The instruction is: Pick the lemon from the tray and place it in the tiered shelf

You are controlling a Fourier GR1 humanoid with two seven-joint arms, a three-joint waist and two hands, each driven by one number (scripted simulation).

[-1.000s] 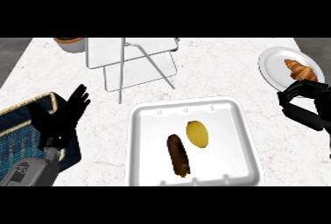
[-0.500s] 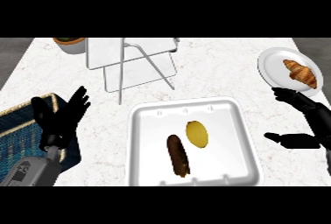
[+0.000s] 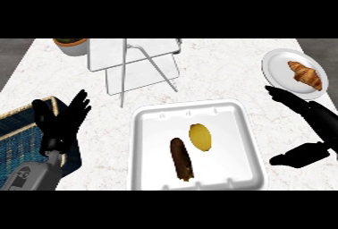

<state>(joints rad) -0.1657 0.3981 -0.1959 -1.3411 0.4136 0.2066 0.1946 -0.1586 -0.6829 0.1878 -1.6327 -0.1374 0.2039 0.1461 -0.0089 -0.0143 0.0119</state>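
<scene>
We log lemon (image 3: 200, 136) lying in tray (image 3: 156, 130), tiered shelf (image 3: 109, 53) at eleven o'clock, right hand (image 3: 315, 117) at three, left hand (image 3: 62, 124) at nine, both fingers spread.

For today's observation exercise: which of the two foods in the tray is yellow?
The lemon, the short oval piece; the long dark brown item to its left is not.

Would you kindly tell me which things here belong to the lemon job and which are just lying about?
Job: lemon, tray, tiered shelf.
Lying about: dark brown food item, croissant, plate, basket, pot.
</scene>
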